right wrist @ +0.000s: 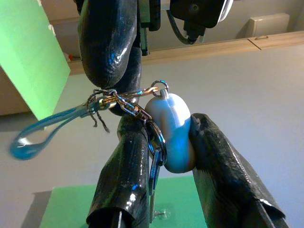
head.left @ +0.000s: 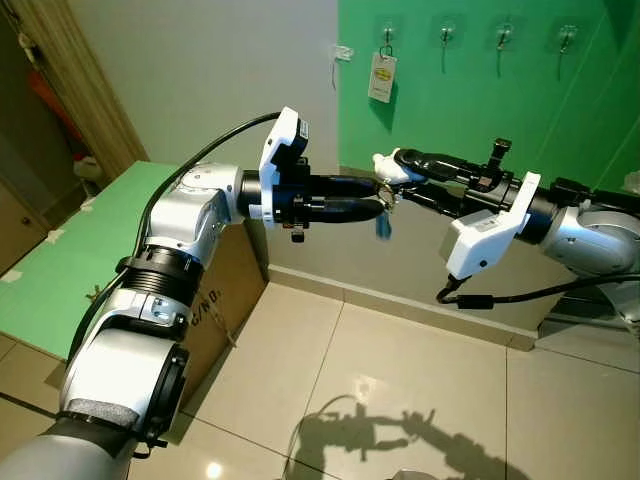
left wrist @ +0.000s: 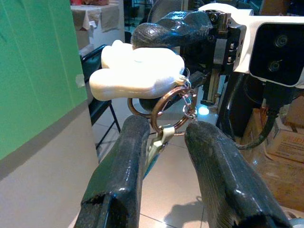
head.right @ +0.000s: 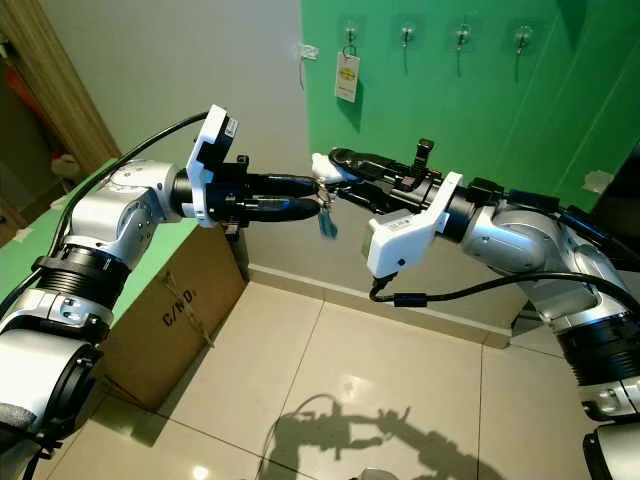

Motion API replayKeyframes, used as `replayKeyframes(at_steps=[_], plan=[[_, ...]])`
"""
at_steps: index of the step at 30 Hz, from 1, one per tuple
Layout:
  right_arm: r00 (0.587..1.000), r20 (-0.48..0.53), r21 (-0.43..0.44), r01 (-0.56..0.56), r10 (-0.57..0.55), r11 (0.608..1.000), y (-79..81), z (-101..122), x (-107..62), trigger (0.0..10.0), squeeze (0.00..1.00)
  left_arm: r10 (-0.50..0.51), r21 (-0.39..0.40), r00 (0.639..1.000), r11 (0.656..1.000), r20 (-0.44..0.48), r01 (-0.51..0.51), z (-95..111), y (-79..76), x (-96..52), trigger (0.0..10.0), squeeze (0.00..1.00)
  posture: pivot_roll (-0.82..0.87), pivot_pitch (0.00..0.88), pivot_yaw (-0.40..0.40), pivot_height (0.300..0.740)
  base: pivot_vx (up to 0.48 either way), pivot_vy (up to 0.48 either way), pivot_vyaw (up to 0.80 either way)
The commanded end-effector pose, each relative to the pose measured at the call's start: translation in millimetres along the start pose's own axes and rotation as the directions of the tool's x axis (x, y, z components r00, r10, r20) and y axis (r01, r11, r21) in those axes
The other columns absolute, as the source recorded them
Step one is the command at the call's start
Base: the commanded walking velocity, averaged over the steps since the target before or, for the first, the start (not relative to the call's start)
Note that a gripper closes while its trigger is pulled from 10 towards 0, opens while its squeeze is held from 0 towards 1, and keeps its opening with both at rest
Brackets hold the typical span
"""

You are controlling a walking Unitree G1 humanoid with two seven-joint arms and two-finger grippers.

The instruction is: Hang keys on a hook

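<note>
The keys are a bunch with a white charm (head.left: 386, 167), a metal ring (left wrist: 170, 108), a key and a blue loop (head.left: 383, 226) that dangles below. My right gripper (head.left: 396, 173) reaches in from the right at chest height and is shut on the white charm (right wrist: 172, 130). From the left, my left gripper (head.left: 383, 197) meets it tip to tip. Its fingers (left wrist: 128, 156) stand apart, with the ring and key hanging in the gap between them. A row of several hooks (head.left: 446, 36) is fixed high on the green wall (head.left: 480, 110) behind both grippers.
A white tag (head.left: 381, 77) hangs from the leftmost hook (head.left: 387, 36). A cardboard box (head.left: 215, 300) stands on the tiled floor under my left arm, beside a green surface (head.left: 60, 260). A grey skirting band runs along the wall's foot.
</note>
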State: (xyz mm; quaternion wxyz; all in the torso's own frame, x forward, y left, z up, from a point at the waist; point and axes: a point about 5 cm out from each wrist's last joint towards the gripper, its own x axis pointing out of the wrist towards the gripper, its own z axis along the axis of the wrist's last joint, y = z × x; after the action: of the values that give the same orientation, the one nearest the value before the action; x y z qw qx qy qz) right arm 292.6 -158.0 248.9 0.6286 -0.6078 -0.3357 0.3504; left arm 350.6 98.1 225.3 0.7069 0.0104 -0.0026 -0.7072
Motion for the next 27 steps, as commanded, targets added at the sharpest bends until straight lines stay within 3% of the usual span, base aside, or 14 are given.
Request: replayKeyframes(at_steps=[1,12,13,16,27], plan=[[0.999,0.031,-0.019,0.028,-0.028,0.999,-10.4,6,2.2,0.0,0.0,-0.001,0.021,1.0,1.0,-0.015,0.001,3,0.9,-0.1,10.0,0.0,-0.27,0.0,0.107,0.74,0.0,0.0,0.0],[0.999,0.034,-0.01,0.034,-0.033,0.999,-11.9,8,2.1,0.0,0.0,-0.003,0.018,1.0,1.0,-0.002,0.003,5,1.1,1.0,10.0,0.0,-0.27,0.0,0.105,0.74,0.0,0.0,0.0],[0.999,0.033,-0.008,0.033,-0.032,0.999,-11.6,8,2.0,0.0,0.0,-0.014,0.005,1.0,1.0,0.016,0.014,7,0.7,0.7,0.0,0.0,-0.27,0.0,0.105,0.74,0.0,0.0,0.0],[0.999,0.03,-0.006,0.031,-0.031,1.0,-11.1,8,1.8,0.0,0.0,-0.051,-0.005,0.996,0.999,0.067,0.052,12,-2.0,-1.0,0.0,0.0,-0.27,0.0,0.105,0.74,0.0,0.0,0.0],[0.999,0.02,0.003,0.026,-0.026,1.0,-9.4,5,1.0,0.0,0.0,-0.054,-0.018,0.993,0.998,0.104,0.057,18,-1.7,-1.8,0.0,0.0,-0.27,0.0,0.104,0.74,0.0,0.0,0.0]])
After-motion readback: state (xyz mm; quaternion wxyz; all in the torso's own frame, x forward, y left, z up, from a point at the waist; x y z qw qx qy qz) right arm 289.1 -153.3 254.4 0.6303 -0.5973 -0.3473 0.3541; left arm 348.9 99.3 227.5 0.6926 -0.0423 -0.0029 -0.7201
